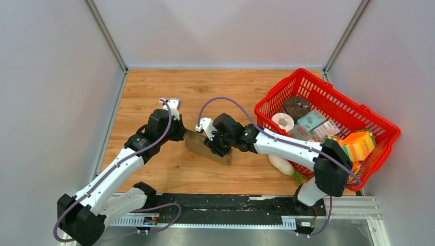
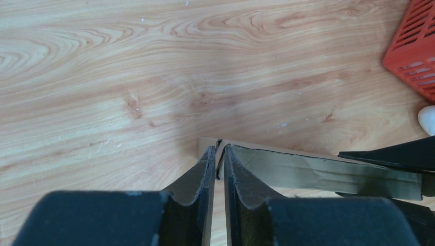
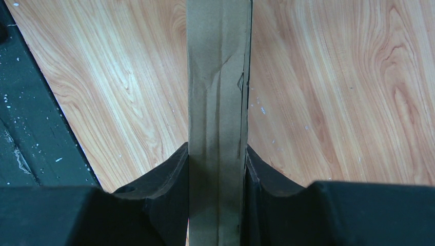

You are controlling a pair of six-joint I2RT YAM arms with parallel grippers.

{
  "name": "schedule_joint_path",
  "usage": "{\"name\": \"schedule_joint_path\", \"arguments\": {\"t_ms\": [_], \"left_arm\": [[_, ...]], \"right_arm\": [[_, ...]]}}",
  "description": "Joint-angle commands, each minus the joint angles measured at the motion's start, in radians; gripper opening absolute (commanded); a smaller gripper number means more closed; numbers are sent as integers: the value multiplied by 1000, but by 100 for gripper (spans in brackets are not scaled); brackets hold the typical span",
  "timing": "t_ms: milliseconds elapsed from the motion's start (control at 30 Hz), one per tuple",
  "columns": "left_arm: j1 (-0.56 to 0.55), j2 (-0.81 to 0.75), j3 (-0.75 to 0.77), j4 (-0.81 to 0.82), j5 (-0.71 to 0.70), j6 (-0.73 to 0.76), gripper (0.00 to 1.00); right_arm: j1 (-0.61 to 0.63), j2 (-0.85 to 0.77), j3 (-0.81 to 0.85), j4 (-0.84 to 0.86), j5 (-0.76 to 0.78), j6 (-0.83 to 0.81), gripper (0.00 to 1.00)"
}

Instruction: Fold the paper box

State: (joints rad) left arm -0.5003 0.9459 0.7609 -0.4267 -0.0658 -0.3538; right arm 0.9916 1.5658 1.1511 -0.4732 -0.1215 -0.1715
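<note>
The paper box point(image 1: 197, 143) is a flat brown cardboard piece standing on edge near the middle of the wooden table, held between both arms. My right gripper point(image 1: 219, 146) is shut across its thickness; in the right wrist view the cardboard point(image 3: 218, 77) runs straight up between the two black fingers of that gripper point(image 3: 217, 148). My left gripper point(image 1: 180, 133) is at the box's left end. In the left wrist view its gripper point(image 2: 219, 154) is shut on a thin end flap, and the long side of the box point(image 2: 318, 171) stretches away to the right.
A red plastic basket point(image 1: 308, 77) full of groceries stands at the right, its corner point(image 2: 415, 46) visible from the left wrist. A white radish point(image 1: 281, 164) lies beside it. The black base rail point(image 1: 231, 205) runs along the near edge. Grey walls enclose the table.
</note>
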Motion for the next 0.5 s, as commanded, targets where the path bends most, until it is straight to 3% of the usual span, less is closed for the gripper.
{"name": "schedule_joint_path", "arguments": {"t_ms": [0, 333, 467], "left_arm": [[6, 4, 49, 16, -12, -1, 19], [6, 1, 37, 3, 12, -4, 22], [6, 4, 38, -7, 18, -5, 11]], "right_arm": [[1, 28, 10, -28, 2, 12, 27], [1, 27, 10, -28, 2, 12, 27], [1, 25, 12, -30, 2, 12, 27]]}}
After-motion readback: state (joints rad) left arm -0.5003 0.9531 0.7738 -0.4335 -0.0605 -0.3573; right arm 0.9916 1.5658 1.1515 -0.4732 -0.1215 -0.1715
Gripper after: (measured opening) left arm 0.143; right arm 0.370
